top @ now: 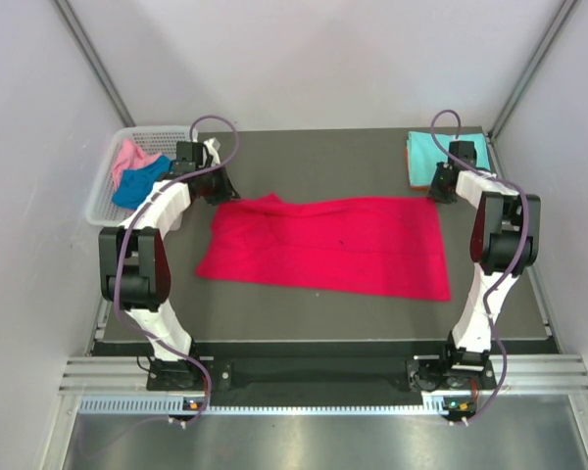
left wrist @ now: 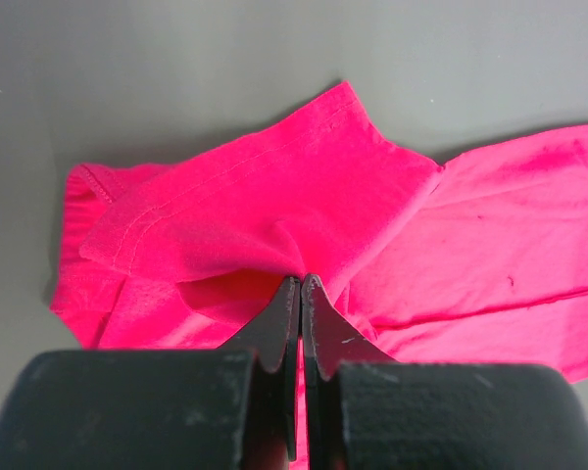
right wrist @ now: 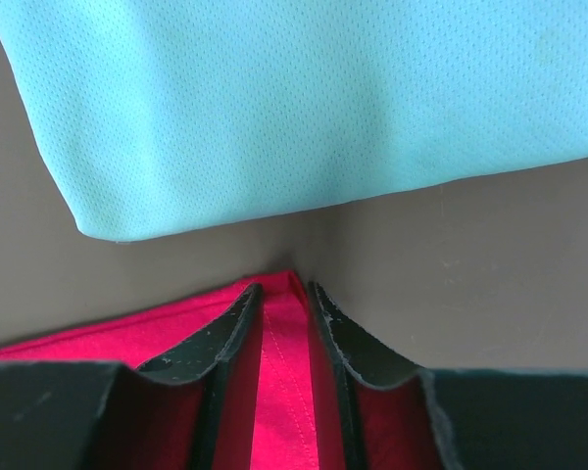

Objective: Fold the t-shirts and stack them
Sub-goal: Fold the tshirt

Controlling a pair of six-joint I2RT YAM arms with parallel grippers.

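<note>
The crimson red t-shirt (top: 323,245) lies spread across the middle of the table. My left gripper (top: 219,186) is at its far left corner. In the left wrist view the jaws (left wrist: 302,279) are shut on a raised fold of the red cloth (left wrist: 274,206). My right gripper (top: 441,191) is at the shirt's far right corner. Its fingers (right wrist: 284,286) stand apart, one on each side of the stitched red hem (right wrist: 284,392). The light turquoise t-shirt (top: 449,149) (right wrist: 304,98) lies folded at the far right on an orange t-shirt (top: 418,178).
A white lattice basket (top: 103,196) stands at the far left, holding a pink t-shirt (top: 129,157) and a royal blue t-shirt (top: 142,183). White walls close in the table on three sides. The folded stack is just beyond my right gripper.
</note>
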